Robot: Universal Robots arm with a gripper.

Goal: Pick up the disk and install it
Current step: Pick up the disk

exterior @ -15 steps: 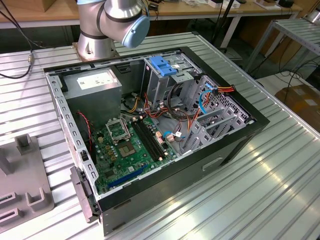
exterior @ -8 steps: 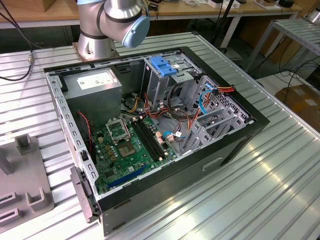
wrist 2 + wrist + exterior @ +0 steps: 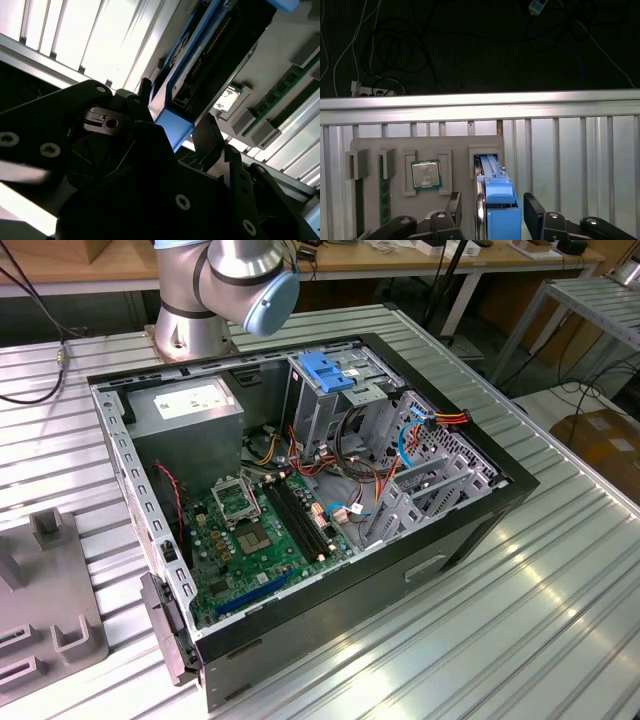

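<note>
The disk (image 3: pixel 498 200) stands on edge in a slot of a grey holder plate (image 3: pixel 410 147), with its blue side rail facing the camera in the first wrist view. In the second wrist view the disk (image 3: pixel 210 60) shows its dark underside and the blue rail. My gripper (image 3: pixel 492 202) straddles it, one black finger (image 3: pixel 454 205) a little way off one side and the other close beside the blue rail. The gripper (image 3: pixel 176 107) is open around the disk.
The holder plate also carries a processor chip (image 3: pixel 425 174) and a memory stick (image 3: pixel 384 190). In the exterior view an open computer case (image 3: pixel 480 505) lies on the ribbed metal table, with a blue-topped drive cage (image 3: pixel 325 370), a grey power supply (image 3: pixel 190 410) and loose cables. The arm's base (image 3: pixel 215 300) stands behind it.
</note>
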